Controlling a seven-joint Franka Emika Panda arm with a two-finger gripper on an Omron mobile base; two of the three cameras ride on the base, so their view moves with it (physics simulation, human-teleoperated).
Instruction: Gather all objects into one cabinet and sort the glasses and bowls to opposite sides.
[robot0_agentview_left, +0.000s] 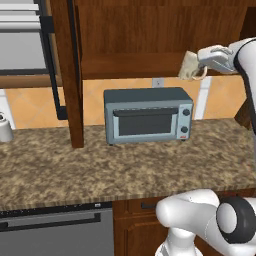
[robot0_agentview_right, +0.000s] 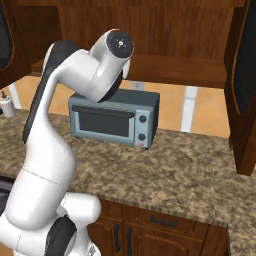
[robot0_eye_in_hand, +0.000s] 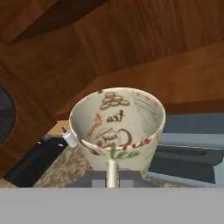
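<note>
Pincer (robot0_agentview_left: 196, 71) clamped on cream-white mug (robot0_agentview_left: 190, 65) handle, level with cabinet (robot0_agentview_left: 131, 65) shelf — advise slow, level insertion, clearing toaster oven (robot0_agentview_left: 148, 114)

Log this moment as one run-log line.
phase: carry | gripper: shut on cream-white mug | position: at cabinet shelf edge, above toaster oven

White arm raised high, wrist level, claw (robot0_agentview_left: 196, 71) clamped on cream-white mug (robot0_agentview_left: 190, 65).
</note>
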